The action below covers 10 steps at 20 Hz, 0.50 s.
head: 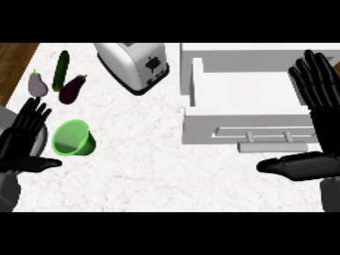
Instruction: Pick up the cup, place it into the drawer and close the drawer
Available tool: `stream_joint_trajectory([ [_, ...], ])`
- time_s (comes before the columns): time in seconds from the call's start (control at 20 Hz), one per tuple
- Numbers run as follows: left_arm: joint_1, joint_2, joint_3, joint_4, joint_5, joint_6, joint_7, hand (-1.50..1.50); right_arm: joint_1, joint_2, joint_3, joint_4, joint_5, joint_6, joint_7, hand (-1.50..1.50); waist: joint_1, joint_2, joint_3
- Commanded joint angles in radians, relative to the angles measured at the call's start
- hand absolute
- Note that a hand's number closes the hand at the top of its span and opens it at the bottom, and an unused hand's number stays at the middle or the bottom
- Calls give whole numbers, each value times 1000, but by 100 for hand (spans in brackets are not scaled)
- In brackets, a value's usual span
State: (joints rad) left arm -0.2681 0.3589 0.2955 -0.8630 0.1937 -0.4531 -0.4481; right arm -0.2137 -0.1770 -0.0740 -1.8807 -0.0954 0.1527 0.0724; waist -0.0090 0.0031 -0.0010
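One green plastic cup [73, 139], lying on its side. Two eggplants, one dark purple, one pale greyish purple. One long dark green cucumber [61, 70]. One silver metal toaster [133, 66]. One open white drawer [250, 102] with one grey bar handle [271, 146]. Two black robot hands: left [19, 144], right [325, 124].

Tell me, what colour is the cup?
The cup is bright green, seen in the head view, lying on the counter by the left hand.

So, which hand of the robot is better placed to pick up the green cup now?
The left hand. It is open right beside the green cup on the counter's left part. The right hand is open on the right side, by the open drawer.
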Motion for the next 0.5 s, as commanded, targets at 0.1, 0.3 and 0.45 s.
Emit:
stream_joint_trajectory([
  [0.1, -67, 31, -10, 321, -119, -15, -244, -150, -57, 0, -12, 40, 2, -5, 11, -150, -1, 2, -1],
  [0.3, -178, 8, -17, 495, -170, 65, -308, -150, -58, 0, -16, 57, -7, 8, 1, -150, -7, 3, -1],
  [0.45, -161, 31, -16, 592, -195, 39, -428, -150, -83, -14, -39, 58, -15, 3, 18, -150, -11, 6, -2],
])
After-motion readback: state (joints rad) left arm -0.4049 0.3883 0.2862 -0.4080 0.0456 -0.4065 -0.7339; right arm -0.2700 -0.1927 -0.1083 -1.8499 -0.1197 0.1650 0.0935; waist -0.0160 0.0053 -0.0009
